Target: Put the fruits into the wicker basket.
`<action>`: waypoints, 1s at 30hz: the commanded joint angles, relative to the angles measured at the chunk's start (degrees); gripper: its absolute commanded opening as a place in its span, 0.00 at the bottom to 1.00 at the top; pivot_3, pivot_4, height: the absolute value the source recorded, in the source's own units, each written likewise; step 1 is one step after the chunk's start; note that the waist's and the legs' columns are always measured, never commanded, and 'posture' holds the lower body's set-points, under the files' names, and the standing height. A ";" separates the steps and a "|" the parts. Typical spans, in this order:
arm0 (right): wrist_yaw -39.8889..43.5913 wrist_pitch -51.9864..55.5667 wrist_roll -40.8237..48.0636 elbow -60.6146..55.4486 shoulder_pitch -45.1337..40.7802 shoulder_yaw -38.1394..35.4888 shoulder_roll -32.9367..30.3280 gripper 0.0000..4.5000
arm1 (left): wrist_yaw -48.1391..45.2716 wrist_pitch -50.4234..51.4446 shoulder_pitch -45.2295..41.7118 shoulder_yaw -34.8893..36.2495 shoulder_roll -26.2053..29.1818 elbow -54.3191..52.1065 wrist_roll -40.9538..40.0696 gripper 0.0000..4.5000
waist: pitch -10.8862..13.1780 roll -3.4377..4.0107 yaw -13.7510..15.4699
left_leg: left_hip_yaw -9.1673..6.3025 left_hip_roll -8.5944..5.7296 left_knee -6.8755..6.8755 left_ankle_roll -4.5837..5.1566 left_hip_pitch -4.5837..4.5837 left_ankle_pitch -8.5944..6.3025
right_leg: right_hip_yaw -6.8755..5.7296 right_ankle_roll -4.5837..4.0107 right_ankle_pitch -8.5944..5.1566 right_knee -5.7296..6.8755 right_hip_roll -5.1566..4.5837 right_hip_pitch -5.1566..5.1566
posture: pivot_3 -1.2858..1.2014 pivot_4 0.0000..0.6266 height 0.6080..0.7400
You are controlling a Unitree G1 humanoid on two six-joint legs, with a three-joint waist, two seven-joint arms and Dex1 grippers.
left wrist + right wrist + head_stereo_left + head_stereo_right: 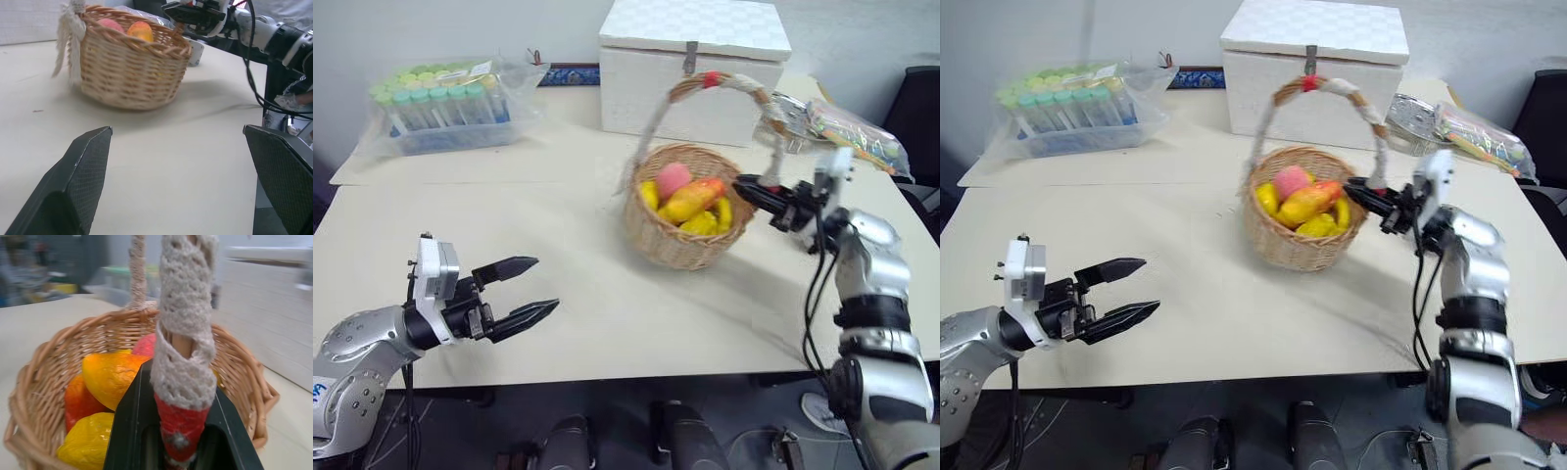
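Your right gripper point(1363, 188) has its fingers clamped on the wicker basket point(1301, 243), low on the cloth-wrapped handle where the red end meets the rim on the robot's right side. The basket sits on the tabletop point(1195, 313), with the peach point(1293, 182) and mango point(1307, 203) already inside among other yellow fruit. Your left gripper point(1134, 290) hangs over the tabletop, well apart from the basket, fingers spread wide and empty.

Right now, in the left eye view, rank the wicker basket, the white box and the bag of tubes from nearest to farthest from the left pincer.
1. wicker basket, mid-table, to its right.
2. bag of tubes, far left corner.
3. white box, back, behind the basket.
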 commanded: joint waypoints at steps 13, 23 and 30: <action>-27.78 8.15 -1.26 -19.21 12.79 -7.66 -7.04 0.04 | -3.52 -1.47 -9.80 -6.26 1.22 5.49 1.43 1.00 | 0.00 0.00 0.44 | 0.16 -0.05 -0.02 0.07 0.21 0.02 | 0.16 0.01 0.00 0.15 0.05 0.04 | 0.52 0.24 1.00; -30.39 19.90 5.74 -23.49 11.93 -7.57 -7.68 0.12 | -5.62 -2.72 -11.99 -7.85 0.83 8.51 3.28 1.00 | 0.00 0.00 -0.23 | 0.25 0.05 -0.07 0.05 0.24 0.03 | 0.25 0.01 0.00 0.13 0.19 0.01 | 0.52 0.24 1.00; -25.74 18.11 5.10 -17.49 13.82 -7.42 -10.05 0.64 | -5.40 -3.00 -11.80 -7.73 0.75 8.39 3.77 1.00 | 0.00 0.00 0.32 | 0.26 0.01 -0.05 0.10 0.22 0.01 | 0.24 0.01 0.00 0.11 0.15 0.03 | 0.52 0.24 1.00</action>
